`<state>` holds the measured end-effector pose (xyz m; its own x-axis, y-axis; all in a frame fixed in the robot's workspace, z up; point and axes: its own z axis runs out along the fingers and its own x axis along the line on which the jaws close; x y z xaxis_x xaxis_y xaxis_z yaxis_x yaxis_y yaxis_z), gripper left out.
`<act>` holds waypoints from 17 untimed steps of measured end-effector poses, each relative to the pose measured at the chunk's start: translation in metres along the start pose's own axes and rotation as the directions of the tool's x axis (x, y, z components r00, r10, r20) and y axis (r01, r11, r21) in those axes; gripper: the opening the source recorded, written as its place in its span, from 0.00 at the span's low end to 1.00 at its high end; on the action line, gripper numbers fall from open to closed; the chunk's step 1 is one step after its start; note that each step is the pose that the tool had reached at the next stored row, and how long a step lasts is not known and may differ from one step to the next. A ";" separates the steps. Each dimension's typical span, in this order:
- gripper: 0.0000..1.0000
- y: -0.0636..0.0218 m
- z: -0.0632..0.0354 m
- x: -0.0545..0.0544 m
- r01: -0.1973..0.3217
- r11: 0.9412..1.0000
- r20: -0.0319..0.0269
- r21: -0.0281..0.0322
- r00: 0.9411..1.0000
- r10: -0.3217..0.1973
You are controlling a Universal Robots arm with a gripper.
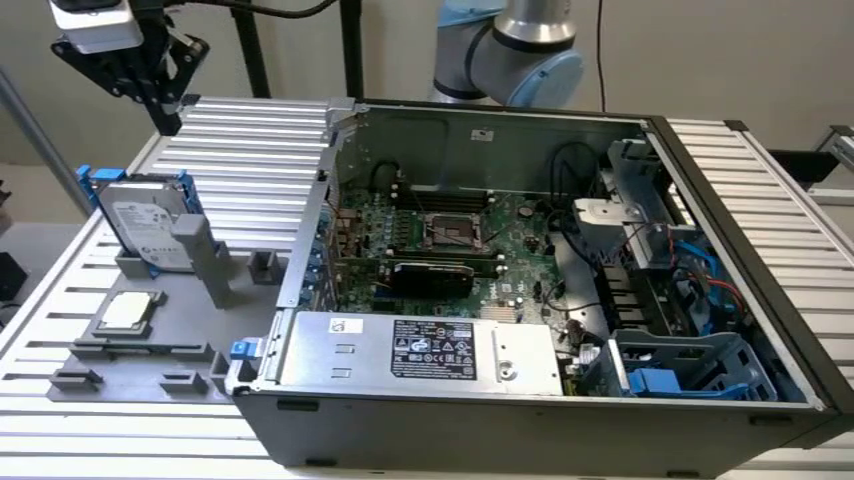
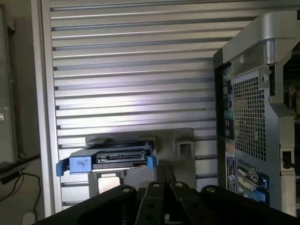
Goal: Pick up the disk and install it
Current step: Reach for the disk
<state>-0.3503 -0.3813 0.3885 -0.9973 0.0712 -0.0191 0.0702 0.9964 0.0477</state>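
Exterior view: high, angled down across computer case (image 1: 441, 125) and worktop (image 1: 267, 130). Wrist view: looks past end effector (image 2: 164, 171), seemingly downward; both share the disk (image 1: 144, 225).

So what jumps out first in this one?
The open computer case dominates the slatted table, its green motherboard and power supply exposed. At the exterior view's left, the disk stands upright in a grey fixture, with the gripper hanging above it, apart.
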 end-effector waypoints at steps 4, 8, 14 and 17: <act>0.00 -0.0012 0.0015 0.018 0.000 1.000 0.000 0.000 1.000 0.000; 0.00 -0.0026 0.0033 0.036 0.000 1.000 -0.002 0.000 1.000 0.000; 0.00 -0.0047 0.0072 0.064 0.000 1.000 -0.003 0.001 1.000 0.000; 0.00 -0.0057 0.0092 0.077 0.000 1.000 -0.005 0.002 1.000 0.000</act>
<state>-0.4276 -0.3810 0.3775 -0.9974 0.0711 -0.0140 0.0704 0.9965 0.0459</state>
